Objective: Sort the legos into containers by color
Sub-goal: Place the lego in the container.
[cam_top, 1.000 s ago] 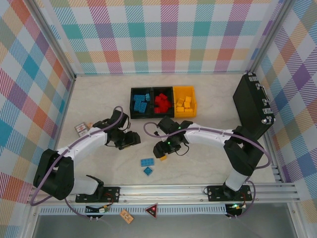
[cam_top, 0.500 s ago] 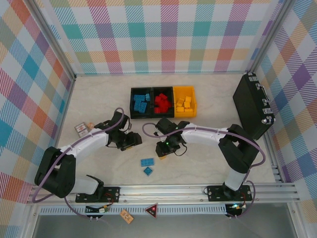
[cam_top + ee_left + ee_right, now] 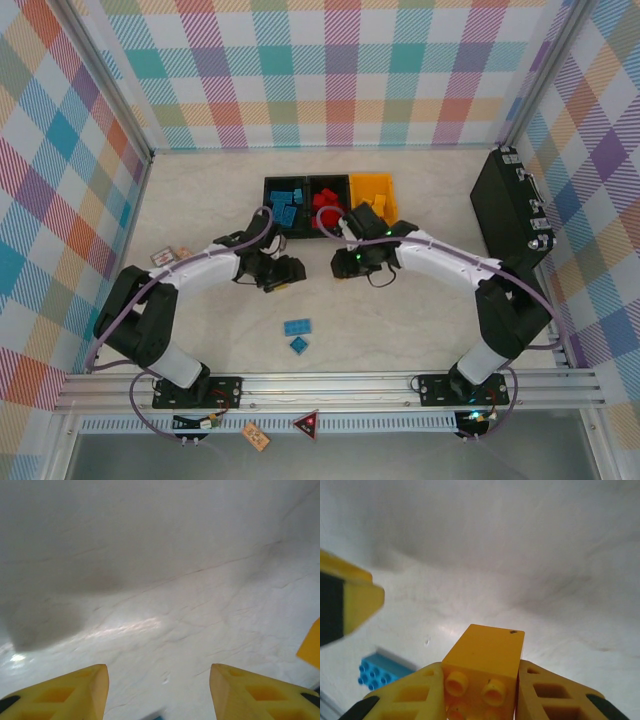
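Closure is the news. From above, my right hand [image 3: 343,266] has swung away from the near worktop [image 3: 430,330] and now hangs just in front of the row of three joined open-topped plastic bins, close to the yellow-orange bin [image 3: 372,178]. My left hand [image 3: 288,272] has come up beside it, near the black bin of blue pieces [image 3: 285,180]. Two small blue studded bricks [image 3: 297,327] lie nearer the near edge.

At my left wrist the fingers [image 3: 75,690] stand apart over bare worktop. A blue sliver shows low between them, and I cannot tell whether it is gripped.

At my right wrist, the jaws hold a small yellow-orange studded plastic brick [image 3: 485,662], lifted clear. I judge this piece is ready to drop into its matching bin, with the blue ones left to fetch.
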`<act>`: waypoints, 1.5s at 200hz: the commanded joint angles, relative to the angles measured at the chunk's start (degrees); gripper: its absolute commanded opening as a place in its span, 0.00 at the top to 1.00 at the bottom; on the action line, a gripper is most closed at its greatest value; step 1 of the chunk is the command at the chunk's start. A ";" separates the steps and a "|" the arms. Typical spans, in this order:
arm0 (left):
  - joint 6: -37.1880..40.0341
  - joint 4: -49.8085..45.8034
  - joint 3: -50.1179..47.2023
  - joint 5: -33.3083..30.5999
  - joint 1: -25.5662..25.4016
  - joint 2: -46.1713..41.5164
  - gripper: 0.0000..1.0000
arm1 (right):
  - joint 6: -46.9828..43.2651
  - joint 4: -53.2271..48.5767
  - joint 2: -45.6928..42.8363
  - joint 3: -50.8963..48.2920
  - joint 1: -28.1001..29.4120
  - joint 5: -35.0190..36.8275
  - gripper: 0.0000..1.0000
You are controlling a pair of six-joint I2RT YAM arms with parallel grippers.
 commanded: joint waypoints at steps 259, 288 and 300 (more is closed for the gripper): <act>-4.23 2.95 18.39 -2.18 -3.00 8.17 0.44 | 0.85 -8.91 37.87 51.22 -20.39 10.64 0.68; -4.23 2.76 17.68 -2.41 -2.99 7.48 0.44 | 0.85 -10.56 41.27 55.86 -20.56 10.40 0.66; -4.23 2.75 17.20 -2.71 -3.00 7.08 0.44 | 0.90 -10.93 42.00 57.04 -20.56 10.21 0.65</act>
